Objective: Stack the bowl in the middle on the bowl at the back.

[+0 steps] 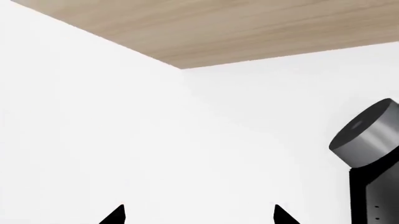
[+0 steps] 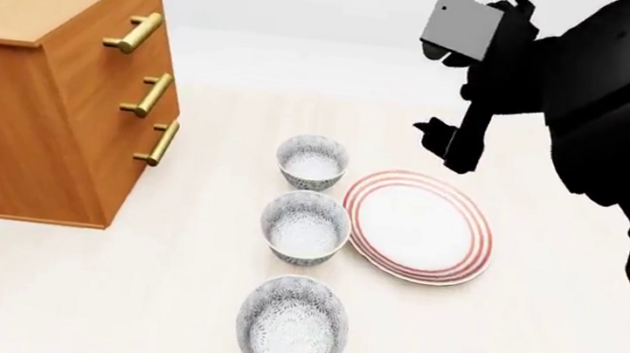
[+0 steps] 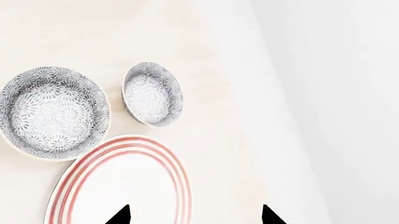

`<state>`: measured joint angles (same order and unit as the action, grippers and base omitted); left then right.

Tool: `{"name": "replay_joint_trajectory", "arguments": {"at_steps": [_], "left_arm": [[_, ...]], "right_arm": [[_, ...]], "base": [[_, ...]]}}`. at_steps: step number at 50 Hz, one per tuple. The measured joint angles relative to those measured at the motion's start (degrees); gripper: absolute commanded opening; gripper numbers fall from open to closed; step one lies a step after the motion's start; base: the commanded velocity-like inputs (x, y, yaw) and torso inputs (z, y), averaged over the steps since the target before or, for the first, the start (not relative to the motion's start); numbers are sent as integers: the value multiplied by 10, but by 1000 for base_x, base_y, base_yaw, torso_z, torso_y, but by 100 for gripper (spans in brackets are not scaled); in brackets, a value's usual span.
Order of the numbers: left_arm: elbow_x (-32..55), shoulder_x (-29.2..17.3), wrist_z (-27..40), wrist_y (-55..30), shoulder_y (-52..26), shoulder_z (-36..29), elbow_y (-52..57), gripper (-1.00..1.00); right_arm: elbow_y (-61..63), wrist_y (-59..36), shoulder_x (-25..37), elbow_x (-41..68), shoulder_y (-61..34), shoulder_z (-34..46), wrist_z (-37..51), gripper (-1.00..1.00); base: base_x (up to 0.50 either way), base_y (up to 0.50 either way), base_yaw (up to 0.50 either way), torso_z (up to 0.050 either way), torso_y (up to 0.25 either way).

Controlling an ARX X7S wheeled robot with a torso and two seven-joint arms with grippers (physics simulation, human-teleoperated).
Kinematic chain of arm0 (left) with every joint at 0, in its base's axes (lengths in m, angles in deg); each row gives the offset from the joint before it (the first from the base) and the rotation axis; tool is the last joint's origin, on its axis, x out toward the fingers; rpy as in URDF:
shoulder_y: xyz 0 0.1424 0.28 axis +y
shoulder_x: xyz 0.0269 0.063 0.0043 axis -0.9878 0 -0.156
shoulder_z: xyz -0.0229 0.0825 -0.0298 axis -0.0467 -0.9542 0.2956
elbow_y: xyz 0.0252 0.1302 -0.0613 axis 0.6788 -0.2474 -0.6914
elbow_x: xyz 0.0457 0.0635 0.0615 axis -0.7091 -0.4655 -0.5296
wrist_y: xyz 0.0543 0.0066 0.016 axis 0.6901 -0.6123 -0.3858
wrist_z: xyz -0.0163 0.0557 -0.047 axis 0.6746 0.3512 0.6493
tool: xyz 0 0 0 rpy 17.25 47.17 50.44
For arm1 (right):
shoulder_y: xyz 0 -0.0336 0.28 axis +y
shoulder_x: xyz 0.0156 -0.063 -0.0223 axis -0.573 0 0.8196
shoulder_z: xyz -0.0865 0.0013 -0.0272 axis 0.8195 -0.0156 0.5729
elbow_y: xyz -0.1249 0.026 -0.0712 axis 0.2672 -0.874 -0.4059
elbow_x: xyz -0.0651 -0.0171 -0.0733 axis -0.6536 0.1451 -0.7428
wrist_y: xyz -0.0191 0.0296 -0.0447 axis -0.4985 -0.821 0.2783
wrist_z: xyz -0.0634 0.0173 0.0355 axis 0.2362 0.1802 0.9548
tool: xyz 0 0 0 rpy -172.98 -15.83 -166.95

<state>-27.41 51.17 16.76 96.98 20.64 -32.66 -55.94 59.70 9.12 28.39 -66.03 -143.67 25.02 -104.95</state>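
The bowl in the middle (image 2: 305,227) sat untouched on the bench (image 2: 532,340), between its two look-alikes beside the plate (image 2: 418,227). My right pincer (image 2: 445,144) hovered above with tips apart, empty, apparently lining up a grasp.

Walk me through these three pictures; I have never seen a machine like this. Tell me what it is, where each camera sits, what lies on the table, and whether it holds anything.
This is a simulated wheeled robot with two arms, each ending in a gripper. The head view looks down from its head. There the right gripper hangs above the far edge of the red-ringed plate, holding nothing. On the pale table three speckled bowls stand in a row: the bowl at the back, the bowl in the middle, and the front bowl. A wooden drawer chest stands to the left. The other two pictures come from cameras near each gripper. The right one shows the plate and two bowls between open black fingertips. The left gripper is open too, facing only white background and a table corner.
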Motion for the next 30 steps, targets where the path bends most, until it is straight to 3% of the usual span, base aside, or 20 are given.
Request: {"name": "replay_joint_trajectory", "arguments": {"at_steps": [19, 30], "left_arm": [[0, 1, -7, -2, 1, 8, -3, 100], [0, 1, -9, -2, 2, 14, -3, 100]], "right_arm": [[-91, 196, -3, -24, -9, 136, -122, 100], [-210, 341, -51, -23, -8, 174, -136, 100]], "base": [[0, 0, 0, 0, 0], [0, 0, 0, 0, 0]]}}
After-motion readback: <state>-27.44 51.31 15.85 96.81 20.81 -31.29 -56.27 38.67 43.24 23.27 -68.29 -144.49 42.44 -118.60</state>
